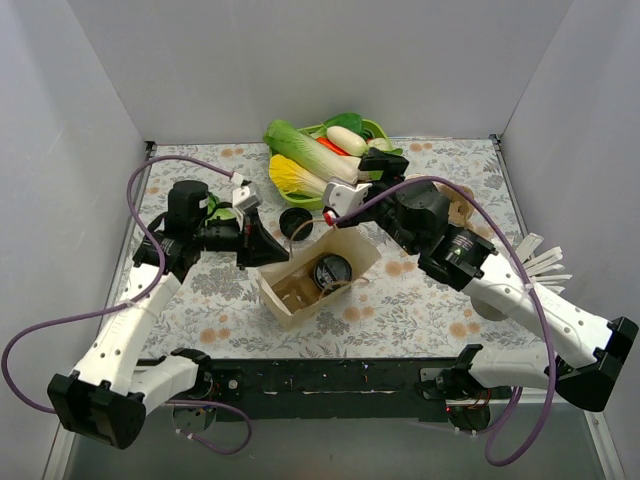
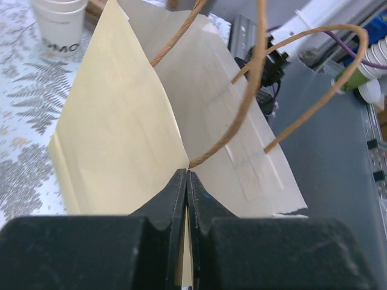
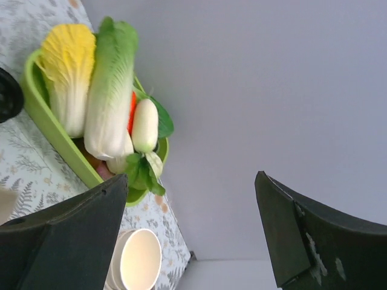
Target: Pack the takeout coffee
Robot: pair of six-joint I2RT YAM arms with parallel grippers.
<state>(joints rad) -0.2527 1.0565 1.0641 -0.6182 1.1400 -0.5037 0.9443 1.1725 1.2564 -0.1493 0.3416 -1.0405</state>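
Jaws on my left gripper (image 2: 187,176) are pressing fully together on the rim of the paper bag (image 2: 121,133). In the left wrist view I'm seeing the paper pinched right between the two black fingers (image 2: 163,205), with the twine handles (image 2: 257,90) arcing up past them. From above, that gripper (image 1: 262,243) is sitting at the left end of the bag (image 1: 290,302). The bag is resting roughly mid-way across the floral table (image 1: 420,300), its mouth opening toward the top camera.

Takeout coffee (image 1: 332,270) is sitting inside the bag, toward its right half, with its black lid facing up. Loose black lid (image 1: 295,220) is lying on the table just behind the bag; I can't tell whether the two are touching.

Moving right: right gripper (image 1: 345,196) is hovering behind the bag's far right corner, jaws standing wide apart and holding nothing — right wrist view is showing paper cups, table and grey wall between the fingers (image 3: 78,235).

Green basket (image 1: 382,130) is sitting at the back, beyond that gripper. It's holding a yellow cabbage (image 3: 69,72), a green cabbage (image 3: 112,90) and a small white vegetable (image 3: 145,124). Stack of lidless paper cups (image 3: 140,260) is standing near the basket.
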